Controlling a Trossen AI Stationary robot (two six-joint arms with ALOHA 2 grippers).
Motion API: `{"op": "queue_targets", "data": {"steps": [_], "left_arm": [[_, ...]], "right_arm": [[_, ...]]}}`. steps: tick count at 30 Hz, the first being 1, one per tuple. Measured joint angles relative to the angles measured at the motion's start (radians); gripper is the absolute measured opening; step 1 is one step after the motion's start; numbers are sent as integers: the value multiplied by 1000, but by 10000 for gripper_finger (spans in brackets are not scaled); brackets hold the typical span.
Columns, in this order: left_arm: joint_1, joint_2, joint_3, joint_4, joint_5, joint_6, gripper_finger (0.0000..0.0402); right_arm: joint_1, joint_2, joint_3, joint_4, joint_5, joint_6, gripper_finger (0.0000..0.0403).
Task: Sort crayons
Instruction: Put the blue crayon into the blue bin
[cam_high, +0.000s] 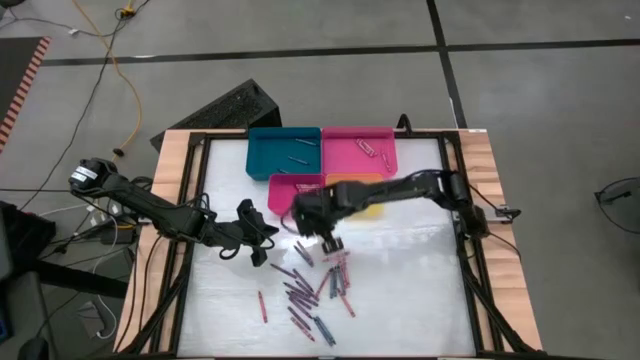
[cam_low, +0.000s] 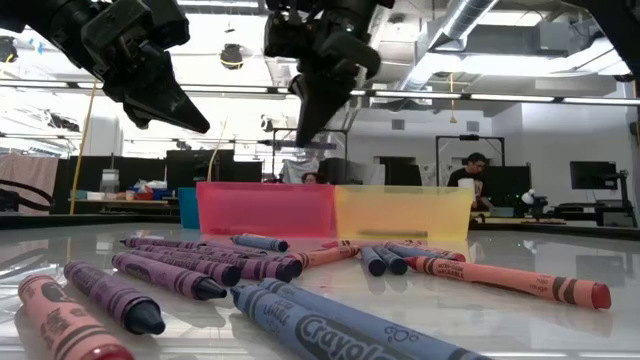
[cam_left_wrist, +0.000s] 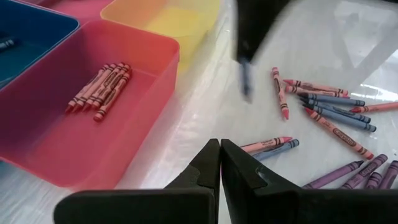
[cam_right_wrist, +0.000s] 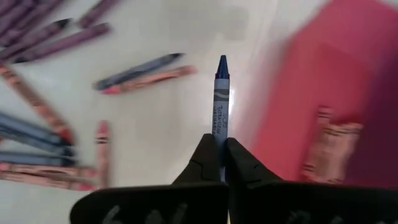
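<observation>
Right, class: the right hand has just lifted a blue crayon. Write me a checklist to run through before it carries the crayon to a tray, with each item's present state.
1. Right hand shut on blue crayon: ok.
2. Crayon lifted off the table: ok.
3. Left hand shut, holding nothing: ok.
4. Left hand out of the way: ok.
5. Blue tray has room: ok.
6. Crayon secure, gripped only near one end: cannot tell.

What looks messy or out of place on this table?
Only the loose crayons scattered on the table, still unsorted. The right gripper holds a blue crayon above them; red crayons already lie neatly in the red tray.
</observation>
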Motion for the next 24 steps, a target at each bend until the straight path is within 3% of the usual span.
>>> {"op": "queue_targets", "data": {"steps": [8, 18, 24], "left_arm": [[0, 0, 0, -5, 0, 10, 0], [0, 0, 0, -25, -9, 10, 0], [0, 0, 0, -25, -9, 10, 0]], "right_arm": [[-162, -1, 95, 8, 0, -101, 1], [-371, 0, 69, 290, 0, -60, 1], [-439, 1, 20, 437, -5, -1, 1]]}}
